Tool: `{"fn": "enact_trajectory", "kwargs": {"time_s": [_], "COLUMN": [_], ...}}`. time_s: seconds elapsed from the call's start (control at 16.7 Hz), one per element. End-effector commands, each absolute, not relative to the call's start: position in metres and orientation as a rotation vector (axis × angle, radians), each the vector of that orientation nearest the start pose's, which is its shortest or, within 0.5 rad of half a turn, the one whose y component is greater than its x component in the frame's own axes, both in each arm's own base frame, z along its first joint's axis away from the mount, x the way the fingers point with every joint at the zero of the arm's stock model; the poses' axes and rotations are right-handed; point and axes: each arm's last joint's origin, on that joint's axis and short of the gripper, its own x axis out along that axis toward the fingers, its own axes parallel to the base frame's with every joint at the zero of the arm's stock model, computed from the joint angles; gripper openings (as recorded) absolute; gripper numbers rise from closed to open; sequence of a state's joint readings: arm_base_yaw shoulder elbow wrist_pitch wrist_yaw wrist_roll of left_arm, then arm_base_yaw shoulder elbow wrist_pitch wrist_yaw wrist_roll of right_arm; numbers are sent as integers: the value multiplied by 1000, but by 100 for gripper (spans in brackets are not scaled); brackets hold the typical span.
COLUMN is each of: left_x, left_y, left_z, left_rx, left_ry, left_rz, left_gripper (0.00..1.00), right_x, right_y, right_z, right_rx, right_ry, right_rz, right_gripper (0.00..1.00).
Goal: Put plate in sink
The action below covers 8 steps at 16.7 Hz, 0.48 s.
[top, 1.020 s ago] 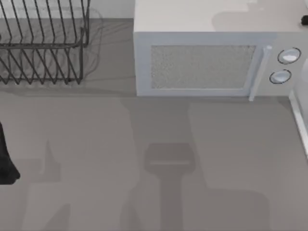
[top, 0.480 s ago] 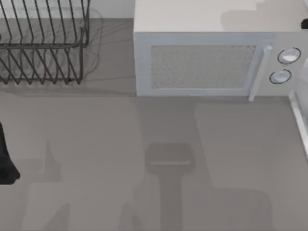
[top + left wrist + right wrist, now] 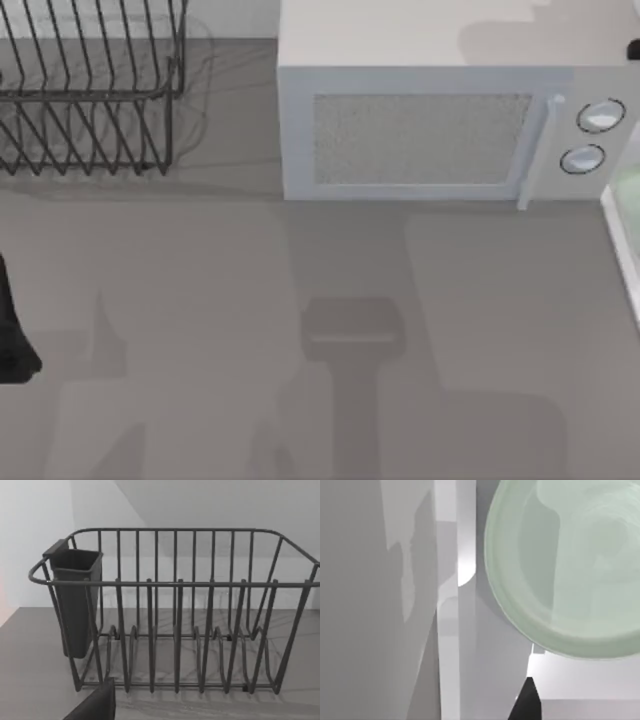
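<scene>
The pale mint-green plate point(image 3: 570, 565) lies flat and close under my right wrist camera, just beyond the sink's straight white rim point(image 3: 465, 645). In the top view the sink rim point(image 3: 620, 255) runs along the right edge, with a green sliver of the plate point(image 3: 632, 200) inside it. A dark tip of my right gripper point(image 3: 525, 702) pokes in a little short of the plate's edge and does not touch it. My left arm point(image 3: 12, 335) is parked at the left edge of the table, and a dark part of the left gripper point(image 3: 95, 705) faces the dish rack.
A black wire dish rack point(image 3: 90, 90) with a dark cutlery cup point(image 3: 75, 600) stands at the back left. The grey-white microwave point(image 3: 420, 130) with two round knobs point(image 3: 598, 116) sits at the back, next to the sink. Arm shadows fall on the grey table point(image 3: 350, 340).
A pale green tint of the plate has appeared inside the sink rim at the top view's right edge. The shadow on the microwave top shifted right. The left arm stayed still.
</scene>
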<state>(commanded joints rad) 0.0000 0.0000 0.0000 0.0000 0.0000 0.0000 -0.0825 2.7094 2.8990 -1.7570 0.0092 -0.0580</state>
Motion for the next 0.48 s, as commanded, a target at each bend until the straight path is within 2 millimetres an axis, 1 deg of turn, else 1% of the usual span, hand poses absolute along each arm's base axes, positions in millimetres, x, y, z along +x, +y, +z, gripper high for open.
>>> {"fn": "enact_trajectory", "kwargs": {"time_s": [0.12, 0.18, 0.48], "left_x": [106, 106, 106], "left_y": [-1, -1, -1], "left_z": [160, 160, 160], "left_rx": [0, 0, 0], "left_ry": [0, 0, 0], "left_rz": [0, 0, 0], "left_gripper": [100, 100, 100], "right_x": [494, 494, 494], "right_y": [-33, -33, -33], "right_z": [217, 217, 217], "right_rx": [8, 8, 8], "right_ry": [1567, 1567, 1567], "right_rz": [-8, -8, -8], "right_gripper": [98, 100, 100]}}
